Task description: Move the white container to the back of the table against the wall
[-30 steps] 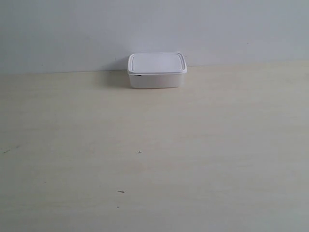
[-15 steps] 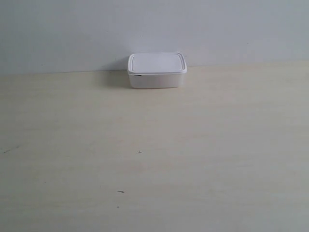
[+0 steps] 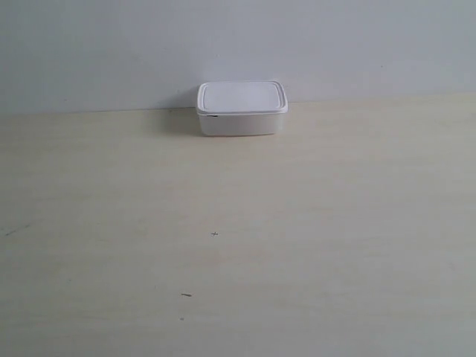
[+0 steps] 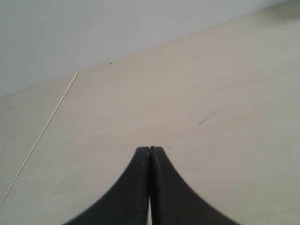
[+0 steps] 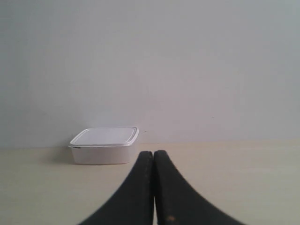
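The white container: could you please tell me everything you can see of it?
The white container is a small rectangular box with rounded corners, plastic by its look, plain white. Its flat lid has a raised rim and sits closed on top; a tiny dark mark shows under the rim at one front corner. It stands upright and level on the table, at the back edge, right by the wall; whether it touches the wall cannot be told. Nothing else touches it.

White container, beige wood-grain table, wall seemingly pale grey-white.
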